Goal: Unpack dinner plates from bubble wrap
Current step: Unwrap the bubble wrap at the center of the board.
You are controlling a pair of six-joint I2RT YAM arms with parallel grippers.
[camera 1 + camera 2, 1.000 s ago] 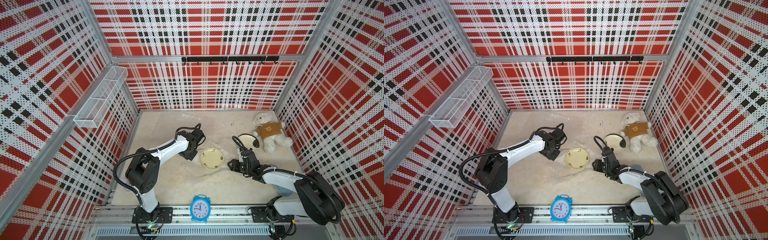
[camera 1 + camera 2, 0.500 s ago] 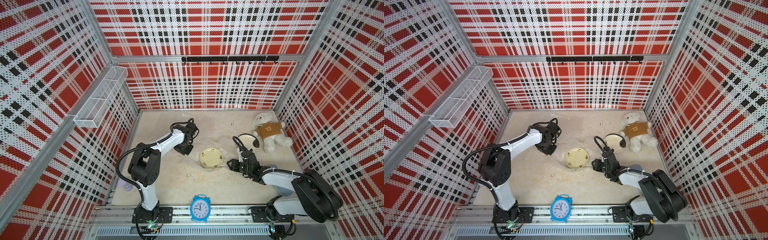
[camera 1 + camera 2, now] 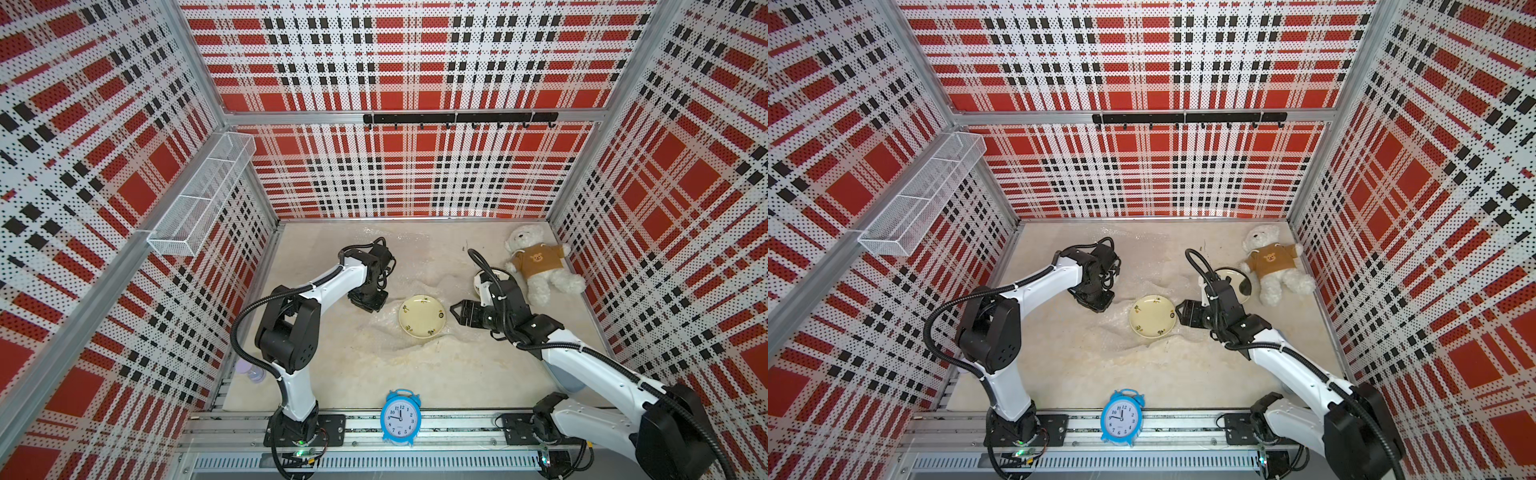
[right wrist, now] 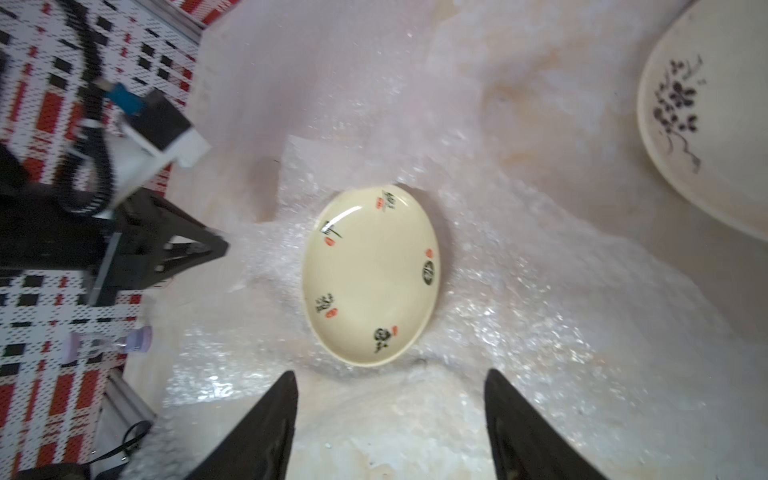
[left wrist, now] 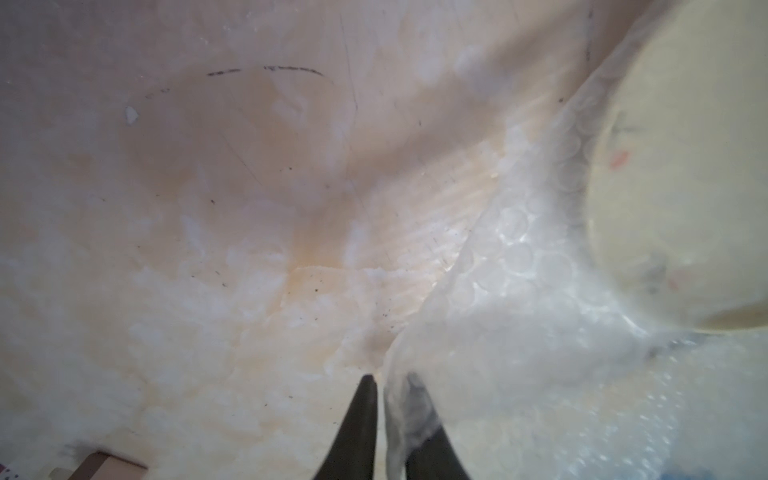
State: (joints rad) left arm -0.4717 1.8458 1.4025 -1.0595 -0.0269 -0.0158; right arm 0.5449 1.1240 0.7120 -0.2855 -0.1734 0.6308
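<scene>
A cream dinner plate (image 3: 422, 319) (image 3: 1152, 317) (image 4: 370, 274) with small dark marks lies face up on a crinkled sheet of clear bubble wrap (image 3: 388, 328) (image 4: 519, 311) mid-table. My left gripper (image 3: 369, 302) (image 5: 388, 378) is shut on the wrap's edge (image 5: 519, 270), to the left of the plate. My right gripper (image 3: 455, 311) (image 4: 390, 374) stands open just right of the plate, holding nothing. A second plate (image 3: 500, 275) (image 4: 715, 124) with a dark flower pattern lies behind the right wrist, partly hidden by it.
A white teddy bear (image 3: 536, 266) lies at the back right. A blue alarm clock (image 3: 400, 417) stands at the front edge. A small purple object (image 3: 249, 370) sits by the left wall. A wire basket (image 3: 199, 195) hangs on the left wall.
The left gripper has hardly moved with the wrap's edge. The right gripper's jaws have opened wider. The cream plate has hardly moved.
</scene>
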